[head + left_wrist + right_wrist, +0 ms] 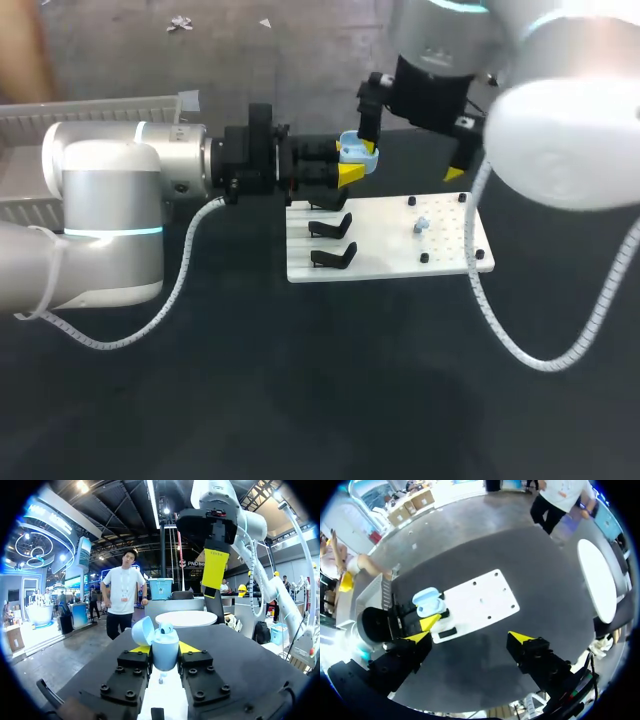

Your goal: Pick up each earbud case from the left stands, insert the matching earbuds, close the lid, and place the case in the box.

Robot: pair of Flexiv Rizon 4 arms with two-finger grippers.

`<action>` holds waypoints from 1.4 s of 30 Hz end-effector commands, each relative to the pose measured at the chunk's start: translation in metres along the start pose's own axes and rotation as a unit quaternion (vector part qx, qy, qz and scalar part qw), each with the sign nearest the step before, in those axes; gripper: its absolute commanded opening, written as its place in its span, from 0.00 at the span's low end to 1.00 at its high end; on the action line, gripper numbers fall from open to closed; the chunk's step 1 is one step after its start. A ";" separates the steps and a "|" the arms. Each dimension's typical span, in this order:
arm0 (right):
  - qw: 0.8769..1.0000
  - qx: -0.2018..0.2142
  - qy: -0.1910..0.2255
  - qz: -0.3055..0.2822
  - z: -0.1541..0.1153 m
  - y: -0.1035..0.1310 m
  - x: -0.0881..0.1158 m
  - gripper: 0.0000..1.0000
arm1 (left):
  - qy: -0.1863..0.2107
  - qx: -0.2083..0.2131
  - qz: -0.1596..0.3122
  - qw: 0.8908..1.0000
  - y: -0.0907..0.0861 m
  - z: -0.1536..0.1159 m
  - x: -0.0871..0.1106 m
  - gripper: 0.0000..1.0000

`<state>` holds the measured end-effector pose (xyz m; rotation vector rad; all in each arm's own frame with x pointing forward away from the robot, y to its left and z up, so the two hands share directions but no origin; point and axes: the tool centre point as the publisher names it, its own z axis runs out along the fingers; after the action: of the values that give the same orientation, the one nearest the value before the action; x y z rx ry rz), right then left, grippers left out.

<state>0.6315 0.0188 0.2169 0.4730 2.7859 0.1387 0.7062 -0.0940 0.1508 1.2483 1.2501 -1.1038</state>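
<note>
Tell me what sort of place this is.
Probably a robot assembly station: a black tabletop, a white perforated plate carrying black clip stands, and the left gripper shut on a light-blue plastic earbud case, its lid open.

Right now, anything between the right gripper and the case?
Nothing. Left wrist view shows only air between the case, shut in the left gripper, and the right gripper open above it.

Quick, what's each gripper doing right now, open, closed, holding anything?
Left gripper: closed on the blue earbud case, whose lid is open.
Right gripper: open, holding nothing.
</note>
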 end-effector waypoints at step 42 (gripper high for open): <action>0.997 -0.065 -0.028 -0.018 0.140 -0.050 -0.030 1.00 | -0.003 -0.004 0.003 1.000 -0.002 0.000 0.001 0.00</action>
<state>0.6708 -0.0372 0.1082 0.3908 2.6974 0.2753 0.7062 -0.0940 0.1508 1.2484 1.2502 -1.1038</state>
